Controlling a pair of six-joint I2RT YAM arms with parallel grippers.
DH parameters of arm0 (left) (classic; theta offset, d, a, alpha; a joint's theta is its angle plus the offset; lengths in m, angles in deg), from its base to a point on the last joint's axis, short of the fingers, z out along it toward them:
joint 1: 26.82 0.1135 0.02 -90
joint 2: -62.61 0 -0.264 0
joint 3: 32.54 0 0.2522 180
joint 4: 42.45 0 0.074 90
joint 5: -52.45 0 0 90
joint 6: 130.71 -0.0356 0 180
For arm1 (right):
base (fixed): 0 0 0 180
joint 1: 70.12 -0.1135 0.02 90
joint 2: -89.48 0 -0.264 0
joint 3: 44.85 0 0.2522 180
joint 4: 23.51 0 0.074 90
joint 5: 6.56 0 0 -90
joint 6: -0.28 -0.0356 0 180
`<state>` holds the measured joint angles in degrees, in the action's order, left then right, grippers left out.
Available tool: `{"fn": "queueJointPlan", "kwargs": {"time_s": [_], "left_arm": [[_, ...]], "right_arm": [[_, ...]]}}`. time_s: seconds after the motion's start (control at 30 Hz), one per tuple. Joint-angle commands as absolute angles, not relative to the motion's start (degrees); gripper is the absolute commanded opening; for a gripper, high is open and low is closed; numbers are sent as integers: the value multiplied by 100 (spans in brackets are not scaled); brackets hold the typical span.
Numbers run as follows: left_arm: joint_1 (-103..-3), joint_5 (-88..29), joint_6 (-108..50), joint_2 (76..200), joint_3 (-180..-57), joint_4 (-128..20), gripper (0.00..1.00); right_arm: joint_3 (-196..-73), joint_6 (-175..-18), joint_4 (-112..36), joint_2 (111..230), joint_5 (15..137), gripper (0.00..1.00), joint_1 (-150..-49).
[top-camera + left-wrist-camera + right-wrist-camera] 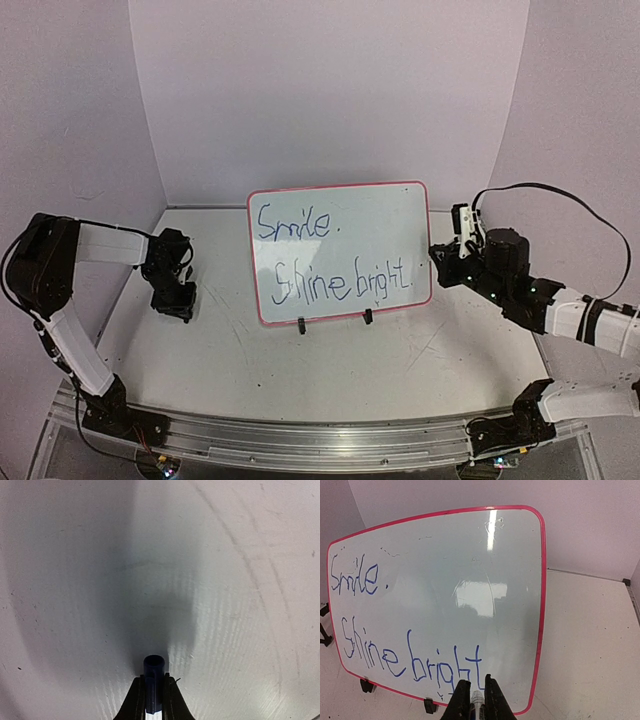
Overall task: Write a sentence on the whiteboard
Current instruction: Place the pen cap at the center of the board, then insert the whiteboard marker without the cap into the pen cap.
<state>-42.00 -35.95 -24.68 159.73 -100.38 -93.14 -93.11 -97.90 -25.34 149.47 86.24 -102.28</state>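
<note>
My right hand [476, 687] is pinched on a marker [477, 701], mostly cut off at the frame edge, at the lower right of the whiteboard [340, 250]. My left hand [154, 685] grips a dark blue tube [154, 666]. The red-framed board stands upright mid-surface [400, 365], reading "Smile. Shine bright."

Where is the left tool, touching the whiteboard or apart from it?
Apart. The top view shows a strip of table between the left tool and the whiteboard.

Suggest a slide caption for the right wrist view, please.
Right hand holds a marker at the whiteboard reading "Smile. Shine bright".
</note>
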Motion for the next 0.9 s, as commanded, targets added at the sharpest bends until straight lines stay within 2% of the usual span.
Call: {"fn": "queueJointPlan", "kwargs": {"time_s": [0.0,0.23,0.33,0.4,0.53,0.63,0.87], "left_arm": [[-4263,-2744,-2603,15232,-10075,-9209,0],[-4380,-1181,-2482,13417,-9807,-9141,0],[-5021,-517,-2651,12426,-9599,-8758,0],[-5525,-310,-2769,12206,-9574,-8597,0],[-6449,-458,-3059,11797,-9198,-7008,0],[-6954,-903,-3750,11994,-9083,-6294,0],[-7146,-1472,-5480,12591,-8821,-5117,0]], "right_arm": [[-9743,-9939,-2399,15036,8235,0,-10229],[-10379,-10239,-2479,15409,6592,0,-10231],[-10747,-10485,-2432,15709,5648,0,-10229],[-10873,-10633,-2332,15832,5257,0,-10233],[-11283,-10893,-2172,16213,4251,0,-10245],[-11415,-10918,-2179,16374,4076,0,-10343],[-11891,-10943,-2197,16802,4216,0,-10983]]}}
